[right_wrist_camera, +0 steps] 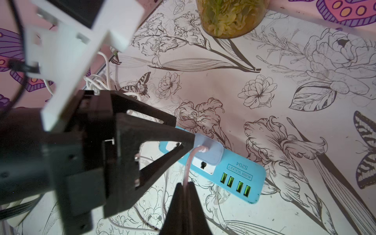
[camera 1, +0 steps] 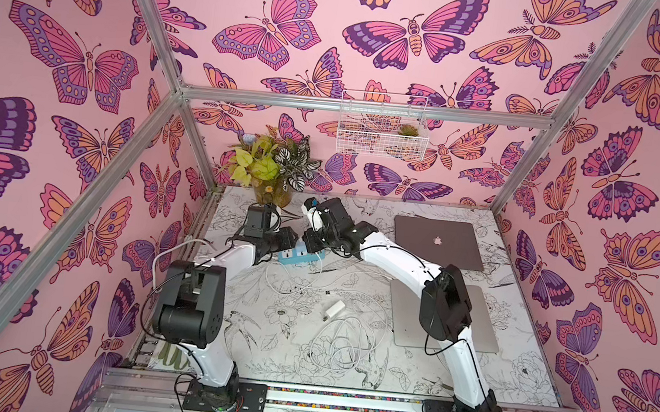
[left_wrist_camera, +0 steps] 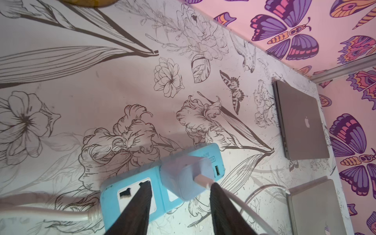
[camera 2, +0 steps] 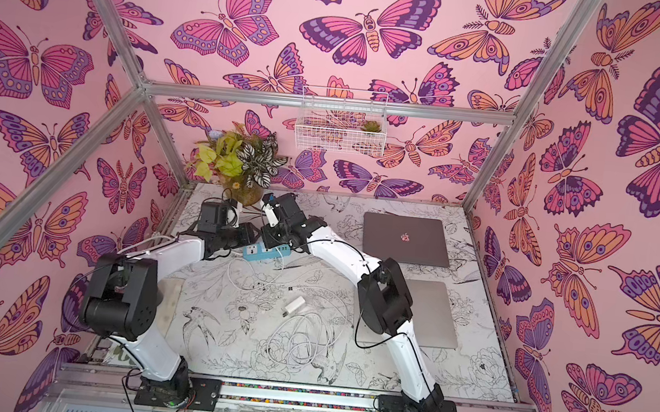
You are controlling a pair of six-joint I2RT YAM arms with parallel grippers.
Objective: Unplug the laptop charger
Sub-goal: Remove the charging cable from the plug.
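The small white square charger block [left_wrist_camera: 183, 179] sits plugged into a light blue plastic power strip [left_wrist_camera: 205, 154]. The strip lies flat on the flower-printed surface [left_wrist_camera: 81, 91], in its far left part, as both top views show [camera 1: 288, 256] [camera 2: 255, 252]. The block stands up from the strip's upper face, beside an empty socket. A thin white cable [right_wrist_camera: 188, 166] leaves the block's outer face and bends away.

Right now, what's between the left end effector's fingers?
Nothing; the white charger, plugged into the blue power strip, sits just beyond the tips of the left end effector's fingers; the left wrist view shows it.
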